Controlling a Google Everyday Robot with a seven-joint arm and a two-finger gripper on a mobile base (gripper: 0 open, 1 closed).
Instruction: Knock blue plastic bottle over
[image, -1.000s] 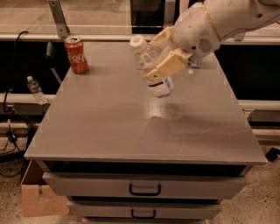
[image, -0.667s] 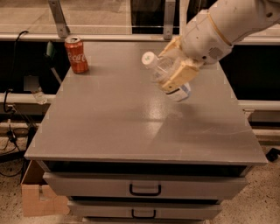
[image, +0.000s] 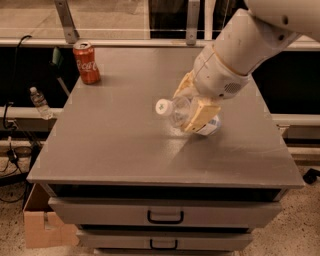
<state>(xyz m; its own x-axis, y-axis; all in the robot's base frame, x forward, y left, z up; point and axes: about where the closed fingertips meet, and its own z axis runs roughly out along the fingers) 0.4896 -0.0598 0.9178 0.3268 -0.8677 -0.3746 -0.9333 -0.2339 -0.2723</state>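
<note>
The blue plastic bottle (image: 176, 111) is tipped almost flat above the grey table (image: 115, 145), right of centre. Its white cap points left and its label end is clear of the table by the wrist. My gripper (image: 192, 102) comes down from the upper right on the white arm. Its tan fingers (image: 202, 114) sit on either side of the bottle's body, opening around it. The fingers and wrist hide most of the label.
A red soda can (image: 86, 62) stands upright at the table's far left corner. A small clear bottle (image: 40, 102) stands on a ledge left of the table. Drawers (image: 165, 216) run below the front edge, and a cardboard box (image: 42, 225) sits on the floor at lower left.
The bottle has gone from tilted to nearly flat, cap swinging down to the left. My gripper moved with it, down and toward the front right of the table.
</note>
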